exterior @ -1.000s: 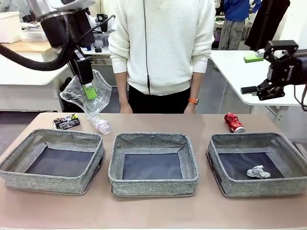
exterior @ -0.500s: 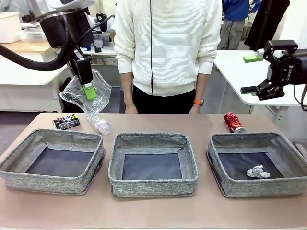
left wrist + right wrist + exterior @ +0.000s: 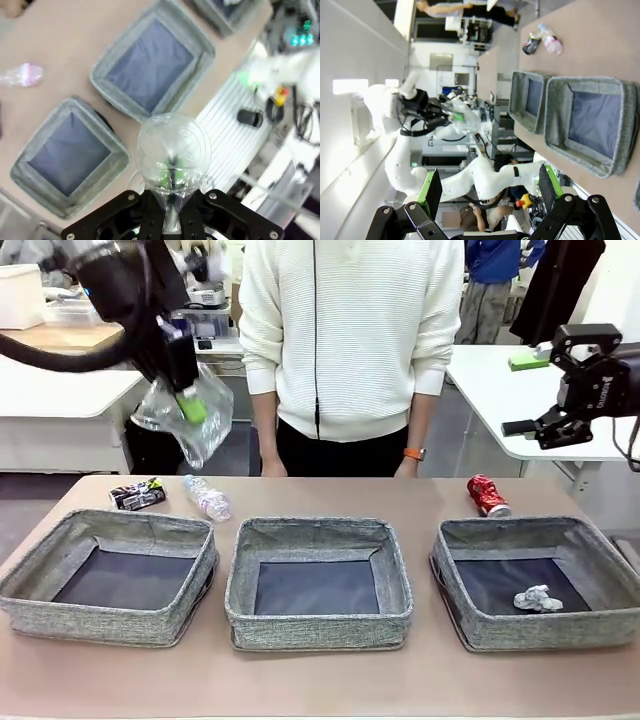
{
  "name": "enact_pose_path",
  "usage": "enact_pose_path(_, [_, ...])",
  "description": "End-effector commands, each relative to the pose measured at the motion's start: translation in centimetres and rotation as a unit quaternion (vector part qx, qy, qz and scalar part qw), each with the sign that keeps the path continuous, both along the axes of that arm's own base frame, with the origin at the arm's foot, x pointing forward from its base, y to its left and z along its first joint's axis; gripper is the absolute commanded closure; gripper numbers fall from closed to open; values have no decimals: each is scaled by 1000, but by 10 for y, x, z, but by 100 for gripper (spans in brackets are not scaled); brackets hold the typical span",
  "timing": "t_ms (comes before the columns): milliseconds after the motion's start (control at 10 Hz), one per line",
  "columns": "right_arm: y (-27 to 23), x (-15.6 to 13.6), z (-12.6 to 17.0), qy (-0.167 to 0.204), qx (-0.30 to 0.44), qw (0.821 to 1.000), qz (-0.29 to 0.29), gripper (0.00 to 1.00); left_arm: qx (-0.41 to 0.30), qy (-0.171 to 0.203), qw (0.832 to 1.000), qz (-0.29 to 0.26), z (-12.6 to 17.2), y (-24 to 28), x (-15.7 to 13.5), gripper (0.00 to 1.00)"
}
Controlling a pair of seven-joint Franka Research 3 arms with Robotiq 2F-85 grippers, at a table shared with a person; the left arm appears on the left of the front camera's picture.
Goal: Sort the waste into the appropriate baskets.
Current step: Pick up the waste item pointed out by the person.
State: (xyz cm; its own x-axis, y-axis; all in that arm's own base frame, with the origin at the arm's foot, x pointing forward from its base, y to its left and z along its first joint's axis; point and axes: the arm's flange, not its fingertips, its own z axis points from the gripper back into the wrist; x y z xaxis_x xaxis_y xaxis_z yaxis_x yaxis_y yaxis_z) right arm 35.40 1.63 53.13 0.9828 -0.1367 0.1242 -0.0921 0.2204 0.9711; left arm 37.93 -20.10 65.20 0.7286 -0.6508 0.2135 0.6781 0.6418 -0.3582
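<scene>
While pinching a thin fold of the clear plastic cup (image 3: 172, 150) between the pressed-together fingers of the left gripper (image 3: 171, 211), hangs high in the air, well above the table (image 3: 320, 685). Carries the cup crumpled, dangling past the fingertips. Sits, in the front view, up behind the left basket (image 3: 110, 525). Looks down, in the wrist view, on two baskets with bare dark bottoms.

Right gripper (image 3: 489, 192): spread wide, nothing between the pads, parked off the table's right side.

Farther out: clear bottle (image 3: 207, 500) and crushed black can (image 3: 138, 495) on the table just behind the left basket; middle basket (image 3: 315, 530) bare; crumpled paper ball (image 3: 538, 598) inside the right basket (image 3: 540, 530); crushed red can (image 3: 488, 495) just behind it. Person (image 3: 350, 330) at the far edge.

Step judged: carrying the cup to a basket. Probably left or middle, paper having the right one; cannot tell which.

To do it well:
- Bring the cup over the middle of the dark bottom, not the rim.
- Lower between the walls before opening; likely too light to drop true from height.
- Open fully, pause; thin plastic may cling to a pad.
- Pass clear of the bottle and the person.
</scene>
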Motion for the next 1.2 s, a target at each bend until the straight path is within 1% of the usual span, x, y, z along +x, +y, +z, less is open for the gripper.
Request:
enact_pose_path(0, [0,-1,3,10,-3,1000,0,0,13,-33,995,88,33,-30,-15,99])
enact_pose_path(100, [0,-1,3,10,-3,1000,0,0,27,-22,991,125,47,-44,-25,99])
enact_pose_path(200, [0,-1,3,10,-3,1000,0,0,30,20,987,156,60,-63,-35,99])
enact_pose_path(300, [0,-1,3,10,-3,1000,0,0,53,52,981,178,71,-81,-43,99])
enact_pose_path(400, [0,-1,3,10,-3,1000,0,0,71,100,970,209,80,-100,-45,99])
enact_pose_path(500, [0,-1,3,10,-3,1000,0,0,105,126,965,205,83,-117,-42,99])
enact_pose_path(600, [0,-1,3,10,-3,1000,0,0,120,140,970,156,88,-126,-39,99])
enact_pose_path(700, [0,-1,3,10,-3,1000,0,0,127,163,971,116,92,-136,-34,99])
enact_pose_path(800, [0,-1,3,10,-3,1000,0,0,130,197,966,108,98,-149,-32,99])
enact_pose_path(900, [0,-1,3,10,-3,1000,0,0,129,204,959,145,106,-159,-26,99])
enact_pose_path(1000, [0,-1,3,10,-3,1000,0,0,124,211,956,163,112,-169,-23,99])
enact_pose_path(1100, [0,-1,3,10,-3,1000,0,0,118,211,957,160,117,-180,-23,99])
